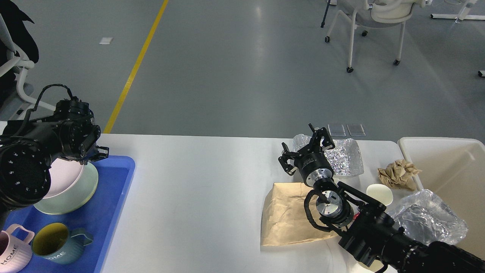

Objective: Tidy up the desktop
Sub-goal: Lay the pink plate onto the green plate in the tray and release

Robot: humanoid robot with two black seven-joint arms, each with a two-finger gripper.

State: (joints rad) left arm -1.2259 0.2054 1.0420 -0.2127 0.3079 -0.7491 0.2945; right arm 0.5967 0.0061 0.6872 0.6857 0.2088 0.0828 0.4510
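Note:
The white desktop (197, 182) carries litter on its right half: a flat brown paper bag (284, 220), a foil tray (344, 157), a crumpled brown paper ball (398, 173), a small cream disc (379, 193) and a crumpled clear wrap (428, 220). My right gripper (306, 147) stands open and empty at the foil tray's left edge, just beyond the bag. At the far left my left gripper (94, 153) is at the upper rim of a tilted pink plate (62, 174), apparently shut on it; its fingers are mostly hidden. The plate leans on a green plate (75, 193).
A blue tray (113, 197) at the left holds the plates, a teal mug (53, 244) and a pink mug (13, 254). A cream bin (451, 167) stands at the right end. A wheeled chair (375, 22) is on the floor beyond.

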